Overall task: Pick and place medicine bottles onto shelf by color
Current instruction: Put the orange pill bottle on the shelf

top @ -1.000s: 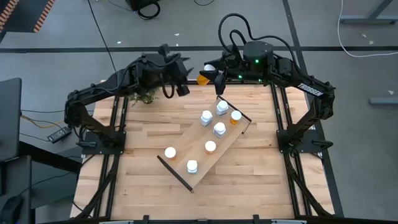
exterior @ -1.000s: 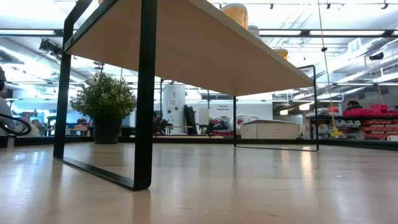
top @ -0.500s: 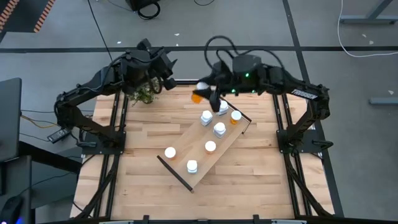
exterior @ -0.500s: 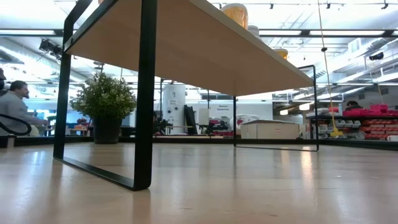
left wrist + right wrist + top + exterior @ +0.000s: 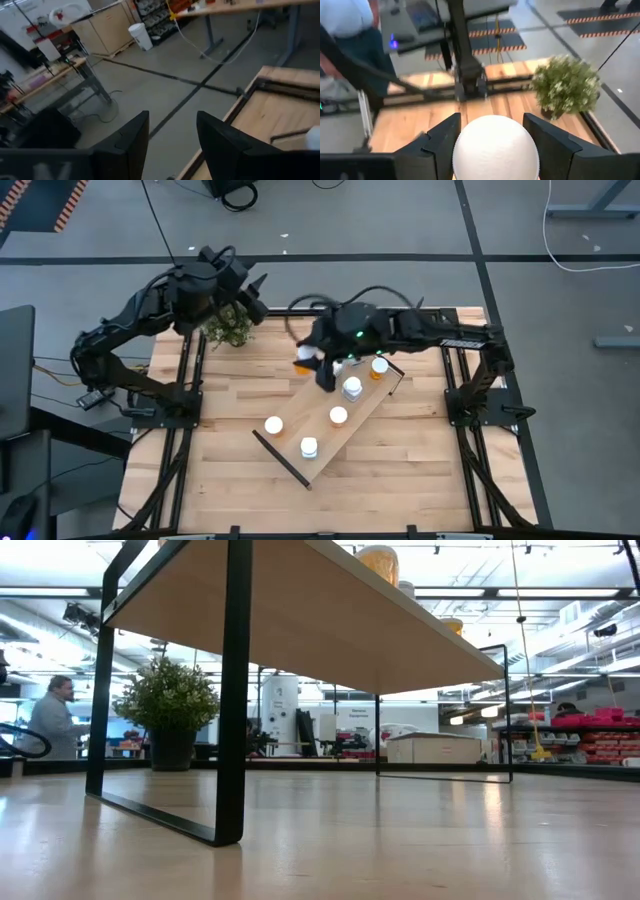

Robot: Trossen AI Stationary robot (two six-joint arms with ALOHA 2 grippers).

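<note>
The light-wood shelf [image 5: 318, 405] lies slantwise on the table and carries several white-capped medicine bottles [image 5: 338, 416]. In the low view its black rail [image 5: 235, 690] stands on the tabletop, and bottles [image 5: 380, 560] show on top. My right gripper [image 5: 314, 366] hovers over the table beside the shelf's far end, shut on an orange medicine bottle [image 5: 302, 362]. My left gripper [image 5: 250, 288] is open and empty above the table's far-left corner, near the potted plant; its wrist view shows the gap [image 5: 172, 145] with nothing in it. My right gripper [image 5: 492, 125] has the bottle pinched between its two fingers [image 5: 440, 142], with the round white cap [image 5: 495, 150] facing the wrist camera and hiding the body. In the high view the orange body [image 5: 301, 365] shows beside the fingers, lifted clear of table and shelf.
A small green potted plant [image 5: 230, 328] stands at the table's far-left corner, also visible as the plant [image 5: 565, 90] and the plant [image 5: 170, 700]. Bare tabletop [image 5: 220, 430] lies left of and nearer than the shelf. A person [image 5: 55, 718] stands in the room behind.
My right gripper has carried the orange bottle from the table's far edge toward the near and left, to beside the shelf's far end. My left arm has drawn back toward the far-left corner, past the plant. The bottles on the shelf have stayed put.
</note>
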